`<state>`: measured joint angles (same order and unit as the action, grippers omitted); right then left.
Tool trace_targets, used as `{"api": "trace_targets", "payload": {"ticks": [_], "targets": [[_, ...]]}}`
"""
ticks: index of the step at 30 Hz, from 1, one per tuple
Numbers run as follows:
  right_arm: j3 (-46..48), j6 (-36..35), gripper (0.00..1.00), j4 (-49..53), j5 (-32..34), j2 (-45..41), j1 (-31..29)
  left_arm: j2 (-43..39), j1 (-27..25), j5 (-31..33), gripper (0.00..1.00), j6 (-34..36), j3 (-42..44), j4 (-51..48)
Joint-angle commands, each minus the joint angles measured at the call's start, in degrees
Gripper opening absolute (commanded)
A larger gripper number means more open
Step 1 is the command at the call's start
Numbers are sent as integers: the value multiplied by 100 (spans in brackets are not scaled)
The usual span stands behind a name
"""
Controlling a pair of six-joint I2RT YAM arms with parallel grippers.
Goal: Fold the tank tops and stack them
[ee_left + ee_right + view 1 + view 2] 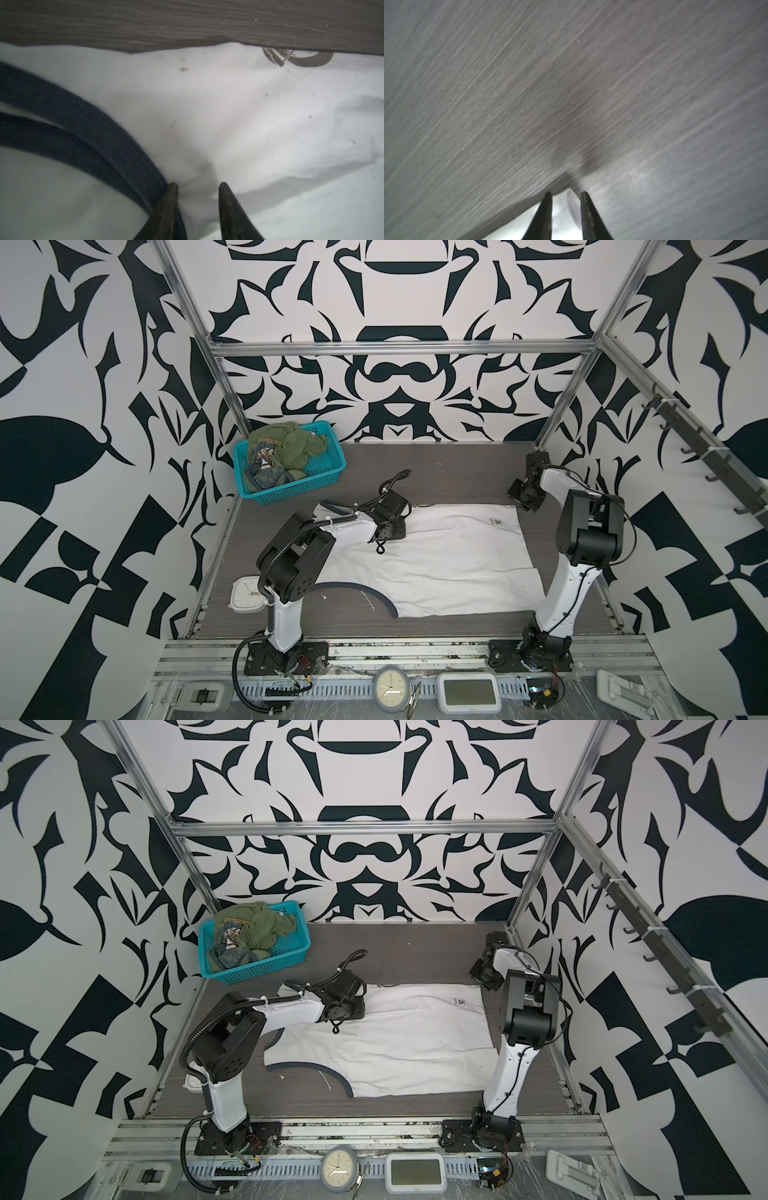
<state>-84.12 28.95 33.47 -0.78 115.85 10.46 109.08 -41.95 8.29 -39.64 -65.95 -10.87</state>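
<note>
White top (pixel 449 564) flat, straps toward the desk's (pixel 457 464) left edge (green top (pixel 286 443) in basket (pixel 291 489)); left end effector (pixel 197 185) and right end effector (pixel 565 193) narrowly parted

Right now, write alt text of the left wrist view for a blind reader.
Two dark jaws stand apart over a white tank top, beside its two navy trim bands. The grey wood-grain table lies beyond the cloth's edge, where a dark print shows.

Black-and-white patterned walls (pixel 395 302) enclose a grey wood-grain tabletop (pixel 436 464) inside an aluminium frame (pixel 399 349).
</note>
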Motion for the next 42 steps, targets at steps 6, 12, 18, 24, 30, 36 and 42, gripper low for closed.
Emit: {"api": "trace_targets", "payload": {"ticks": [6, 12, 18, 24, 30, 36, 42], "targets": [[304, 6, 28, 21, 34, -248, -26, 116, 12, -12, 37, -79, 213, -485], [272, -3, 21, 40, 34, -233, -26, 147, 12, -12, 37, -88, 206, -486], [238, 0, 5, 71, 75, -281, -35, 171, 14, -23, 37, -97, 206, -480], [101, -3, 0, 113, -7, -256, -36, 219, 12, -28, 37, -84, 214, -477], [-236, -10, 0, 99, 21, -159, -29, 231, 12, -12, 37, -88, 275, -473], [-700, 18, 0, 221, -62, 270, -26, 202, 12, -30, 37, -70, 326, -477], [-858, -26, 0, 310, 112, 444, 7, 149, 12, -51, 37, -62, 345, -451]]}}
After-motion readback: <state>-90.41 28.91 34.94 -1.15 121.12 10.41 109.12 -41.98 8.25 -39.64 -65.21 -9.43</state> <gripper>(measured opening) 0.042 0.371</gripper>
